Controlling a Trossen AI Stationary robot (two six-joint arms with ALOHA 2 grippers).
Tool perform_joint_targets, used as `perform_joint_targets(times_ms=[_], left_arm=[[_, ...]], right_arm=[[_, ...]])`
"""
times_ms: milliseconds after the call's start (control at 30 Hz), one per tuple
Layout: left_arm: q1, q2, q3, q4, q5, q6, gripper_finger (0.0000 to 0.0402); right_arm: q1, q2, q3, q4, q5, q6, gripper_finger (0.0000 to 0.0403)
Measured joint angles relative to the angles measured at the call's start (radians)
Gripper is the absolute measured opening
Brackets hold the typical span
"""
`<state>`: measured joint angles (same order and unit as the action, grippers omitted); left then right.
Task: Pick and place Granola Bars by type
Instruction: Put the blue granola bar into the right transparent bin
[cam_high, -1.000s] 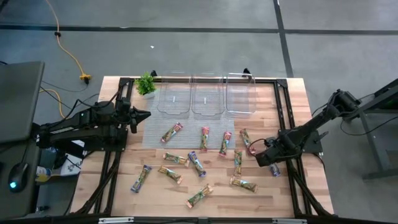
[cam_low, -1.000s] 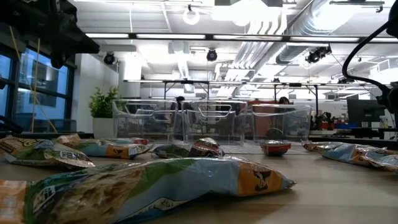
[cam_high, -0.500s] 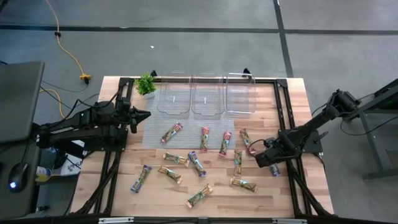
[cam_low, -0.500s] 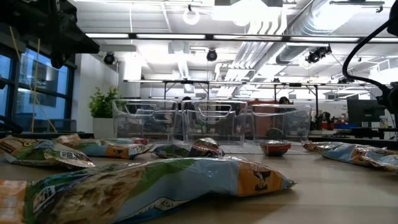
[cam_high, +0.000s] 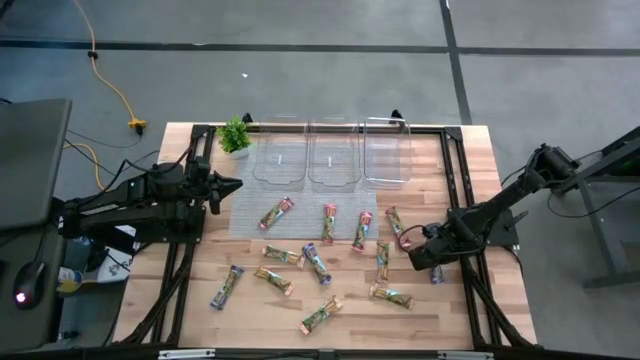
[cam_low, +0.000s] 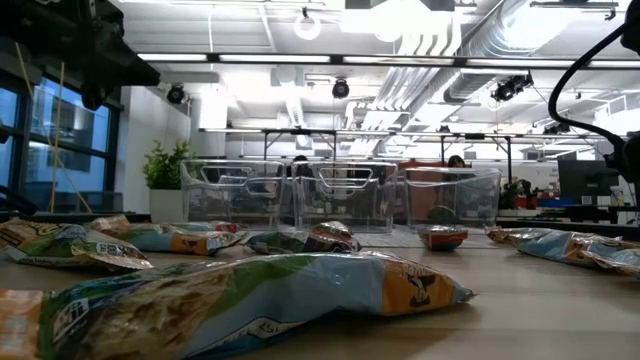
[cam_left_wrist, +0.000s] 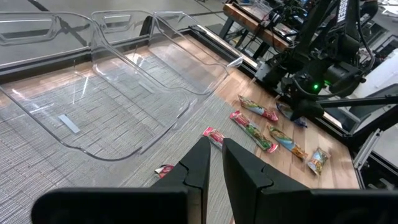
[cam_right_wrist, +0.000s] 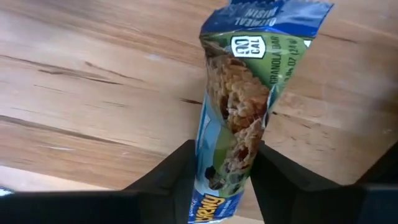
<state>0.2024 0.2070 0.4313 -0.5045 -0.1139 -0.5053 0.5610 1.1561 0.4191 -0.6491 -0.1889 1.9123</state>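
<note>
Several granola bars lie scattered on the wooden table, among them pink ones (cam_high: 277, 212) (cam_high: 364, 231) on the grey mat and green and blue ones (cam_high: 320, 263) (cam_high: 391, 295) nearer the front edge. My right gripper (cam_high: 420, 255) (cam_right_wrist: 225, 174) is low over the table's right side, shut on a blue-and-green bar (cam_high: 437, 271) (cam_right_wrist: 239, 118). My left gripper (cam_high: 236, 184) (cam_left_wrist: 216, 158) hangs shut and empty over the mat's left edge, high above the table. My right gripper pinches the blue-and-green bar between its two fingers (cam_right_wrist: 177, 168), on the long sides of the wrapper near one end (cam_right_wrist: 214, 177). The fingers lie along the bar, whose other end (cam_right_wrist: 267, 15) points away from them. Whether it rests on the wood, I cannot tell.
Three clear plastic bins (cam_high: 279, 160) (cam_high: 332, 160) (cam_high: 387, 155) stand side by side at the far edge, next to a small green plant (cam_high: 235, 135). A grey mat (cam_high: 250, 215) covers the middle. Dark frame rails (cam_high: 455, 160) run along the table's sides.
My right gripper has edged slightly toward the table's left, and the blue-and-green bar has shifted with it. The other bars stay where they were.
</note>
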Motion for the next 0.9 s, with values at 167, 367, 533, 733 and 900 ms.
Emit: perform_joint_targets(times_ms=[167,367,533,733,900], left_arm=[[0.000,0.000,0.000,0.000,0.000,0.000,0.0040],[0.000,0.000,0.000,0.000,0.000,0.000,0.0040],[0.000,0.000,0.000,0.000,0.000,-0.001,0.0040],[0.000,0.000,0.000,0.000,0.001,-0.003,0.0040],[0.000,0.000,0.000,0.000,0.001,-0.003,0.0040]], right_arm=[[0.000,0.000,0.000,0.003,-0.001,0.018,0.0099],[0.000,0.002,0.022,0.028,0.024,0.013,0.0073],[-0.001,0.001,0.102,-0.006,0.110,-0.010,0.0063],[-0.035,0.001,0.244,-0.063,0.277,-0.082,0.0063],[-0.163,0.001,0.404,-0.100,0.447,-0.299,0.0059]])
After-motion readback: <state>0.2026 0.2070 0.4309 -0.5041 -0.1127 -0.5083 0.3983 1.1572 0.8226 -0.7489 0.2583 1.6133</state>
